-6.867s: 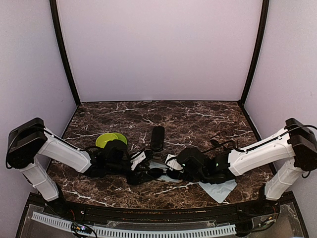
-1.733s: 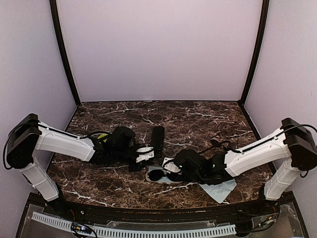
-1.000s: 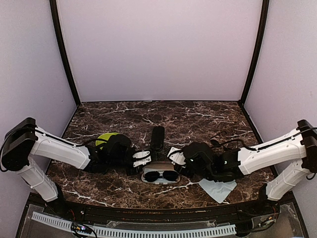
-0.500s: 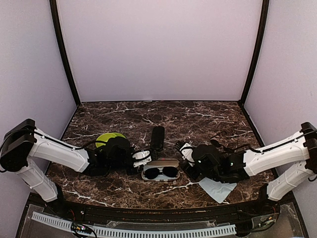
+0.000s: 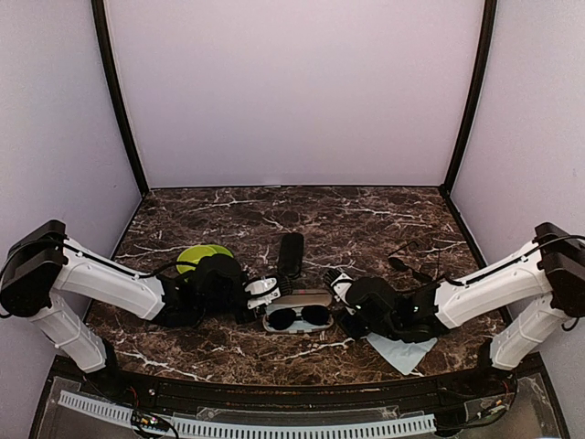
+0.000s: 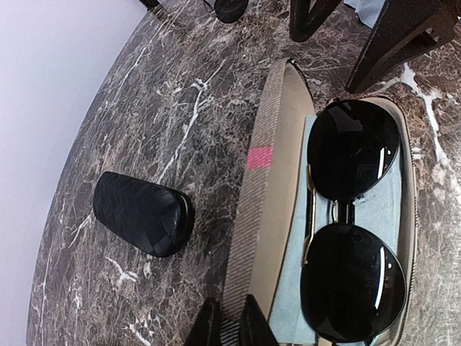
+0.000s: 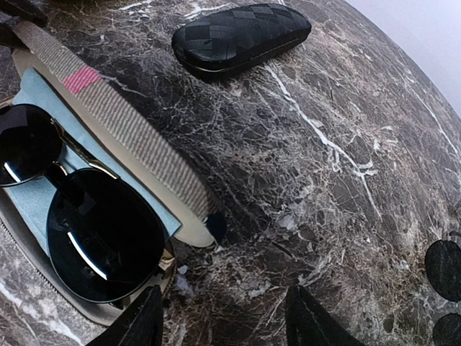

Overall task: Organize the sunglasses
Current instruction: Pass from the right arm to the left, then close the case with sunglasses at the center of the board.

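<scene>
One pair of sunglasses [image 5: 297,317] [image 6: 353,216] [image 7: 72,209] lies lenses up on a light blue cloth inside the open striped case [image 5: 297,299]. My left gripper [image 5: 265,291] [image 6: 230,324] is shut on the left end of the case's raised lid [image 6: 259,194]. Just off the case's right end, my right gripper [image 5: 342,297] [image 7: 223,310] stands open over bare marble, holding nothing. A second pair of sunglasses [image 5: 407,265] [image 7: 445,268] with round lenses lies on the table behind the right arm.
A closed black case [image 5: 290,253] [image 6: 142,213] [image 7: 241,37] lies just behind the open one. A lime green disc [image 5: 203,256] sits behind the left arm. A loose light blue cloth [image 5: 402,349] lies near the front edge under the right arm.
The sunglasses, earlier between both grippers in the open case, still lie there. My right gripper has let go and pulled back to the case's right end. The left one still pinches the lid.
</scene>
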`<state>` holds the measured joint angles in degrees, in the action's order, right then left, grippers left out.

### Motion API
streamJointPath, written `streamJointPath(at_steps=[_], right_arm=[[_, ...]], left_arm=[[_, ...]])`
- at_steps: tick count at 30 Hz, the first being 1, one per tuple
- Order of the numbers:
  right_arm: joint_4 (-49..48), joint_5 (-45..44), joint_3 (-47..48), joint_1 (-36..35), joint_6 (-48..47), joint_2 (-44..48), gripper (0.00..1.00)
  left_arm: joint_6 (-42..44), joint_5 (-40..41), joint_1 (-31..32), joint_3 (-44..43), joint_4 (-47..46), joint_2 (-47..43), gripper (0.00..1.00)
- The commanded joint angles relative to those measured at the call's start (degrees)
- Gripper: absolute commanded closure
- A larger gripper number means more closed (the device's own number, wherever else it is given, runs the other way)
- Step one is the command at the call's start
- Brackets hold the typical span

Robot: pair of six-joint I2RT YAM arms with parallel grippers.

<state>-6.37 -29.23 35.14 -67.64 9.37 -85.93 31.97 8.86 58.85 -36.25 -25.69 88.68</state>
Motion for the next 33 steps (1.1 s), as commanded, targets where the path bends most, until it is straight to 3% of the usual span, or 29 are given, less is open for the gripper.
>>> streamJointPath(at_steps=[1, 33], right_arm=[[-1.45, -0.21, 2.54, 0.73, 1.27, -1.78, 0.42], [-1.94, 3.15, 3.28, 1.09, 0.47, -2.53, 0.43]], left_arm=[[-1.11, 0.16, 0.39, 0.47, -3.42, -0.80, 0.90], [-1.27, 1.68, 0.92, 0.52, -4.17, 0.29, 0.89]])
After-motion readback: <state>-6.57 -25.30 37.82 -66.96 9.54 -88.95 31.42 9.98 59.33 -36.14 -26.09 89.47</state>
